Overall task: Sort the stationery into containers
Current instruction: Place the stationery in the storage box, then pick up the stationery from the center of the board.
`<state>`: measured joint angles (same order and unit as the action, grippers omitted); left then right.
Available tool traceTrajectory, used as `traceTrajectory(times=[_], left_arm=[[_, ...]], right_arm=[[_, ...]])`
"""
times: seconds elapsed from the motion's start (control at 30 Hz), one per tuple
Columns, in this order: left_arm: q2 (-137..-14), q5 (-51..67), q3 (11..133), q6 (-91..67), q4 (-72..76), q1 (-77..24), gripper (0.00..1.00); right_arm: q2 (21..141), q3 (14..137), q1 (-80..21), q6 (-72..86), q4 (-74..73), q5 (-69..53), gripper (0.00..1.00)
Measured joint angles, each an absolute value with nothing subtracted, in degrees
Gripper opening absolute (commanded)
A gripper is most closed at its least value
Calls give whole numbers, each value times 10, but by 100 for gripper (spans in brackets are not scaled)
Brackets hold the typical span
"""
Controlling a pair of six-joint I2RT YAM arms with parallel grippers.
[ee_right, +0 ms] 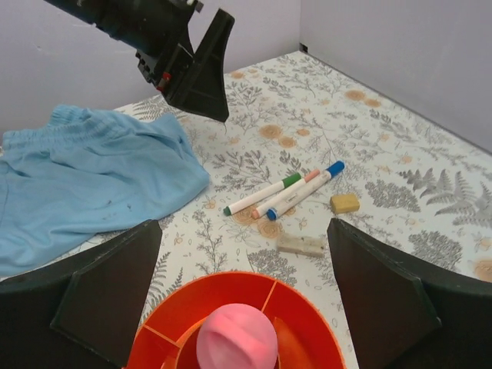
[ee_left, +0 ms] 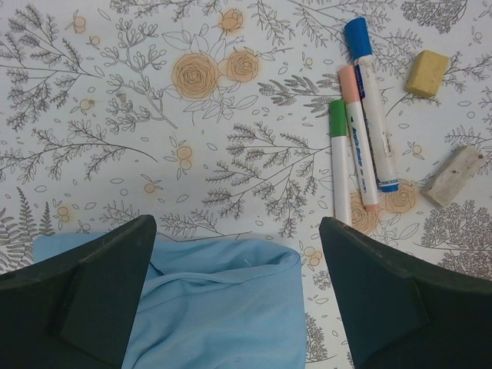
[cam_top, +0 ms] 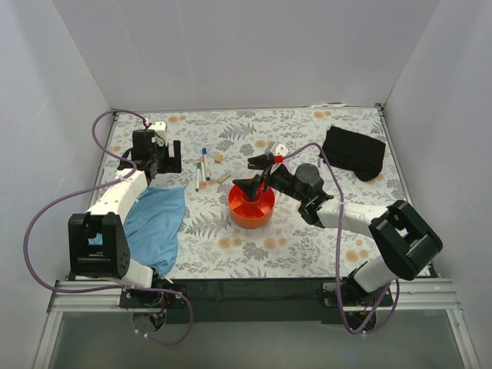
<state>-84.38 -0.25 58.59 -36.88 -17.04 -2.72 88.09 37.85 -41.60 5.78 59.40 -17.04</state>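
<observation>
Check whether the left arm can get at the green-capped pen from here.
Probably yes. The left tool is open above the edge of the blue cloth, and the green-capped pen lies uncovered ahead to its right. The peach-capped pen lies against it, so picking it alone may be awkward.

Left gripper (ee_left: 234, 224), jaws spread wide, sits over the blue cloth (ee_left: 223, 307) edge; bare table (ee_left: 154, 154) ahead and left. 3 pens (ee_left: 357, 138) lie packed side by side front-right, yellow block (ee_left: 427, 73) and tan block (ee_left: 453, 175) just right of them, apart. Organizer (ee_right: 304, 311): pink piece (ee_right: 236, 337) fills the centre cup, ring compartments uncovered. Left arm (ee_right: 177, 54) overhangs the table left of the pens.
</observation>
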Motion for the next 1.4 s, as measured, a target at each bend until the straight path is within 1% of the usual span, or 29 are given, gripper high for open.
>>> traceTrajectory(times=[0.07,0.17,0.23,0.3,0.37,0.43,0.47,0.5,0.57,0.67,0.7,0.77,0.87,1.1,1.4], left_arm=[[-838,-3,585,-369,-165,-27,90],[-821,-3,585,-369,-155,-27,90],[-808,-4,585,-369,-149,-27,91],[-790,-4,583,-369,-147,-27,90],[-766,0,576,-371,-145,-27,90],[-747,8,571,-370,-146,-27,90],[-738,13,570,-369,-148,-27,89],[-732,17,570,-368,-151,-27,89],[-723,31,569,-367,-155,-23,88],[-722,74,570,-369,-163,3,87],[-725,81,571,-371,-168,22,87],[-735,84,576,-373,-178,50,86],[-753,83,579,-370,-187,66,86],[-787,95,579,-375,-189,63,85],[-827,114,595,-380,-195,74,85]], right_arm=[[853,404,-416,48,543,-177,98],[805,478,-415,31,441,-172,98],[790,541,-411,27,371,-154,98],[797,636,-394,27,273,-135,98],[842,765,-363,28,169,-117,98],[920,910,-325,30,51,-91,97],[966,979,-307,33,3,-77,91],[1005,1023,-288,41,-34,-69,87],[1054,1035,-252,50,-103,-57,86],[1105,998,-215,53,-195,-36,84],[1115,981,-209,53,-215,-32,82],[1126,934,-203,50,-262,-29,81],[1128,892,-206,45,-314,-30,80],[1135,897,-216,46,-326,-33,76],[1236,974,-215,45,-311,-19,73]])
